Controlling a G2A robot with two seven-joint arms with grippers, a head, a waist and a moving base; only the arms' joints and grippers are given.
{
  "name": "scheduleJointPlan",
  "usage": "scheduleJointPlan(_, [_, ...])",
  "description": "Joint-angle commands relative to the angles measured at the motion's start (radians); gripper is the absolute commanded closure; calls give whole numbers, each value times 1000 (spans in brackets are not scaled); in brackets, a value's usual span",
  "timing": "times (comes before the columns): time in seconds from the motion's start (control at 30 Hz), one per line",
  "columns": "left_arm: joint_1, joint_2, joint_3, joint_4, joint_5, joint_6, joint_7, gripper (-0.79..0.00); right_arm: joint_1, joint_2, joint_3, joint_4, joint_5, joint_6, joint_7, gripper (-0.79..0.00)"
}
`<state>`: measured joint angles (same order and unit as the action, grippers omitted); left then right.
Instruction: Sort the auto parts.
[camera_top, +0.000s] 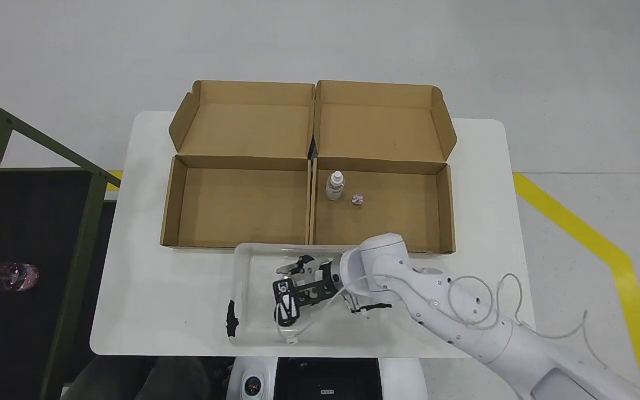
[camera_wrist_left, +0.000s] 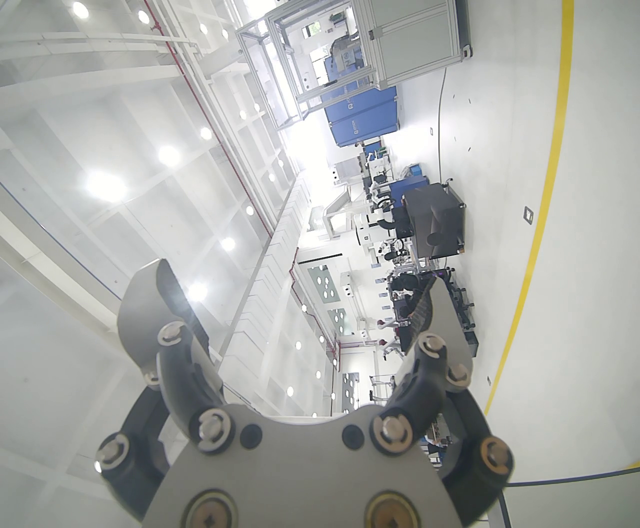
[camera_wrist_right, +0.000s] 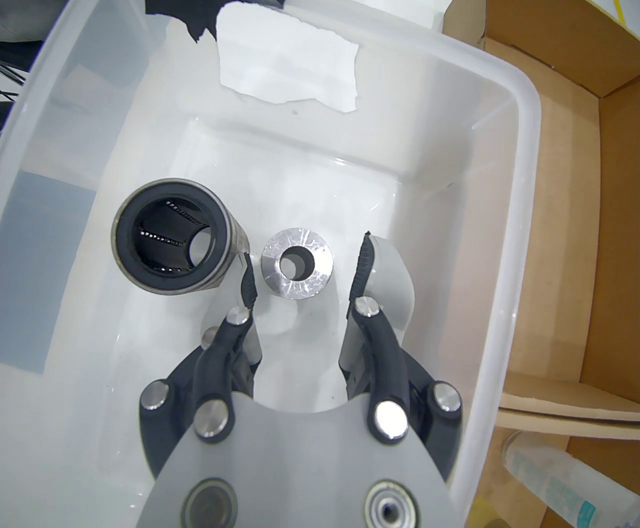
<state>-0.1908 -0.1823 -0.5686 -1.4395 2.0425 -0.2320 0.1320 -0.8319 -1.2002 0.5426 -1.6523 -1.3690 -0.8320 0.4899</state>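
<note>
We see the right pincer (camera_wrist_right: 305, 272) lowered inside a clear plastic tub (camera_wrist_right: 525, 150), its jaws partly apart and clamped on nothing. Between its fingertips (camera_wrist_right: 248, 287) sits a small metal ring (camera_wrist_right: 298, 262), silvery, standing on the tub floor with its hole facing up. A narrow gap shows on each side, so the ring sits between the pads without being gripped. Just beside the ring, on the other side of one fingertip, stands a larger bearing (camera_wrist_right: 172, 240), a steel sleeve with a black lining, also open end up. We cannot tell whether that fingertip touches the bearing's wall. A torn white paper label (camera_wrist_right: 290, 65) is stuck on the tub's far wall.

From above, the right arm (camera_top: 430, 295) reaches into the tub (camera_top: 240, 262), which stands on the white desk (camera_top: 140, 280) at the edge nearest the robot. Beyond the tub, two open cardboard boxes lie side by side, touching, with their lids folded back. We see only bare cardboard in the left box (camera_top: 240, 205). The right box (camera_top: 400, 215) holds a small white bottle (camera_top: 335, 185) standing close to the wall it shares with the left box, and a small pale lump (camera_top: 359, 199) just beside the bottle.

The left pincer (camera_wrist_left: 297, 277) is turned up towards the hall ceiling, its jaws wide apart and holding nothing.
</note>
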Motion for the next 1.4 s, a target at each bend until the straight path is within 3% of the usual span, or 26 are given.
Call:
scheduleJointPlan(0.0, [0, 0, 0, 0, 0, 0, 0, -785, 4, -5, -5, 9, 0, -1, 0, -388])
scheduleJointPlan(0.73, [0, 0, 0, 0, 0, 0, 0, -785, 33, -57, -57, 95, -24, -3, -8, -363])
scheduleJointPlan(1.0, [0, 0, 0, 0, 0, 0, 0, -785, 41, -70, -60, 117, -30, -11, -16, -268])
scheduleJointPlan(1.1, [0, 0, 0, 0, 0, 0, 0, -785, 42, -72, -55, 118, -32, -16, -19, -175])
scheduleJointPlan(1.2, [0, 0, 0, 0, 0, 0, 0, -785, 39, -72, -45, 110, -29, -18, -26, -3])
scheduleJointPlan(1.37, [0, 0, 0, 0, 0, 0, 0, -785, 30, -68, -22, 83, -21, -30, -42, 0])
